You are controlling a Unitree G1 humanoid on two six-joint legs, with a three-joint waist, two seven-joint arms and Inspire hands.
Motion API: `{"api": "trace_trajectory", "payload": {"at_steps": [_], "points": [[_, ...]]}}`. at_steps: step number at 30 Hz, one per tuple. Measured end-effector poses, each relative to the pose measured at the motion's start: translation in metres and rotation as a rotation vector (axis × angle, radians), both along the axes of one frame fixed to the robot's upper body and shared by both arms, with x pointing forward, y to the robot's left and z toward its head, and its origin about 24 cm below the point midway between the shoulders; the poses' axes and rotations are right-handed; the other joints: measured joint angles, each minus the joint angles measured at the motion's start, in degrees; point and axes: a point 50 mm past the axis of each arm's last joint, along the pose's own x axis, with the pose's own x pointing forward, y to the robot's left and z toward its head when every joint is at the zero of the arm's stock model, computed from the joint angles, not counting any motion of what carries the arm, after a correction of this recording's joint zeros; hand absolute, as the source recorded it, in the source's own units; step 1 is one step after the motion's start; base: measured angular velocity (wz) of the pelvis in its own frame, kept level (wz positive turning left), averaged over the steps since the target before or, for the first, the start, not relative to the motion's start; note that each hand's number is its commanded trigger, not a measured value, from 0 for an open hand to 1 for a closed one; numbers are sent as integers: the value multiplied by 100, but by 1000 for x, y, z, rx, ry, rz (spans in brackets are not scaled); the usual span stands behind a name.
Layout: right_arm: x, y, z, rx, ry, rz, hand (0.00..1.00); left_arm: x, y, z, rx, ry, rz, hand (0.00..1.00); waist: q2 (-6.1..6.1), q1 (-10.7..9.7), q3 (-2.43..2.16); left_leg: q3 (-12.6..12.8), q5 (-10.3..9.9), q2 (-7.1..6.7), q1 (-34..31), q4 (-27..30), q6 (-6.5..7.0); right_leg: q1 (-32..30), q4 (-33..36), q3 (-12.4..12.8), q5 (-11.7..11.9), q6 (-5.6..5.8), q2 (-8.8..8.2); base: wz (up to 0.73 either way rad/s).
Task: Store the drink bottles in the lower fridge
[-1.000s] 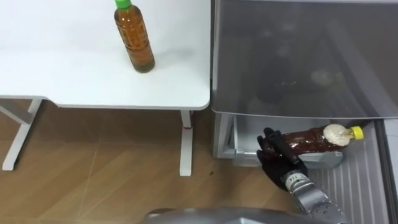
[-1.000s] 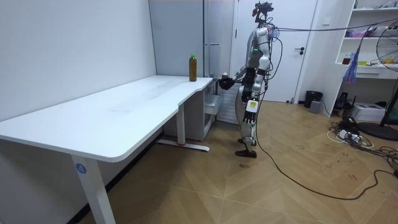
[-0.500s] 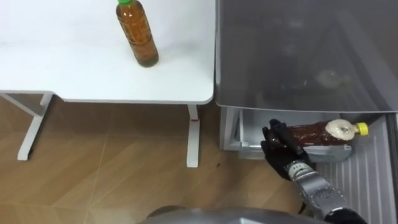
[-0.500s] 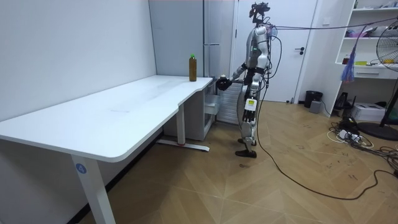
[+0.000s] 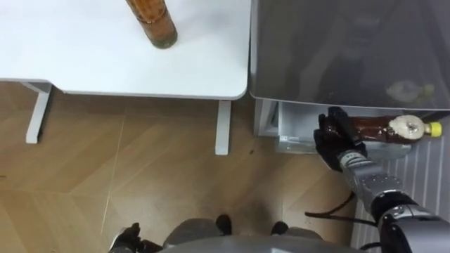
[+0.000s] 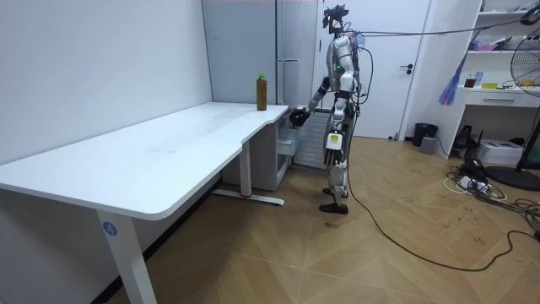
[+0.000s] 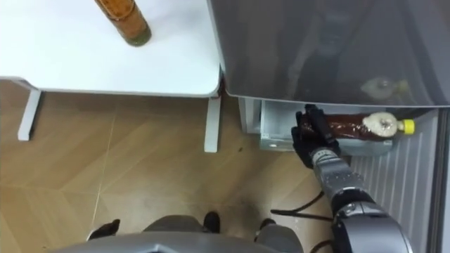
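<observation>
My right hand (image 5: 337,137) is shut on the base of a brown drink bottle (image 5: 383,128) with a yellow cap, held lying sideways. The bottle sits just under the front edge of the grey fridge (image 5: 351,49), over an open white lower compartment (image 5: 288,133). In the right eye view the same hand (image 7: 309,137) and bottle (image 7: 365,126) appear. A second brown bottle (image 5: 151,21), green-capped in the room view (image 6: 261,93), stands upright on the white table (image 5: 84,63) near its corner by the fridge. My left hand (image 5: 126,239) hangs low at my side with relaxed fingers.
I stand on wooden floor facing the fridge (image 6: 291,51), at the table's end. A white table leg (image 5: 223,126) rises close to the fridge's left side. A ribbed grey panel (image 5: 422,183) lies to the right of my arm. Behind me are a door, shelves and a fan (image 6: 527,93).
The eye view has shifted as I leaned forward; my feet and left hand now show. My right hand, still holding the bottle, sits lower, against the fridge's front edge.
</observation>
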Motion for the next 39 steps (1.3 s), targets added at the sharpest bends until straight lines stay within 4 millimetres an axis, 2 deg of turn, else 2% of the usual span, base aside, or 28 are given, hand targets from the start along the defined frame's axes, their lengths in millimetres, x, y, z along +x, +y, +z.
{"api": "trace_trajectory", "payload": {"at_steps": [4, 7, 9, 16, 20, 21, 22, 28, 33, 39], "points": [[14, -6, 10, -8, -30, -9, 100, 15, 0, 1, -27, -25, -7, 0, 10, 29, 6, -7, 72, -10, -298, 5, -1, -331, 105, -2, 12, -18, -18, 2], [11, -15, 9, -9, -3, -32, 100, 19, 2, 2, -29, -28, -13, 0, 10, 97, 7, -51, 110, -14, -411, 1, -5, -460, 161, -57, 16, -24, -31, 9], [11, -20, 10, -19, 9, -38, 100, 21, 1, 2, -32, -29, -21, 0, 12, 175, 10, -50, 116, -11, -473, 6, -8, -513, 160, -70, 17, -25, -33, 2], [14, -23, 13, -33, 24, -3, 100, 19, 1, 2, -27, -17, -37, 0, -21, 203, 41, -46, 148, -7, -598, 5, -7, -586, 153, -221, 21, -32, -53, 9], [14, -24, 13, -32, 22, 6, 100, 20, 2, 1, -20, -2, -47, 0, -22, 336, 47, -47, 149, -4, -650, 13, -5, -623, 136, -229, 21, -32, -60, 0], [14, -24, 13, -33, 19, 7, 70, 21, 2, 1, -20, -2, -50, 0, -18, 345, 50, -47, 149, -4, -656, 12, -4, -630, 136, -229, 21, -32, -60, 0], [14, -25, 14, -38, 12, 13, 0, 21, 2, 1, -22, -1, -50, 0, -11, 394, 53, -43, 150, -3, -658, 12, -4, -633, 137, -225, 21, -32, -59, 0], [18, -27, 17, -44, -16, 26, 0, 21, 1, 1, -23, 4, -65, 0, 30, 478, 79, -36, 150, -1, -674, 11, -4, -644, 134, -240, 21, -32, -59, 0], [17, -27, 17, -47, -14, 32, 0, 19, 1, 0, -21, 11, -65, 0, 7, 475, 93, -39, 150, -1, -674, 9, -4, -641, 134, -257, 21, -32, -60, 0], [21, -28, 21, -48, -51, 39, 0, 18, 1, 0, -19, 19, -63, 0, -37, 476, 89, -43, 150, 2, -672, 31, -4, -619, 138, -301, 22, -33, -60, 1]]}}
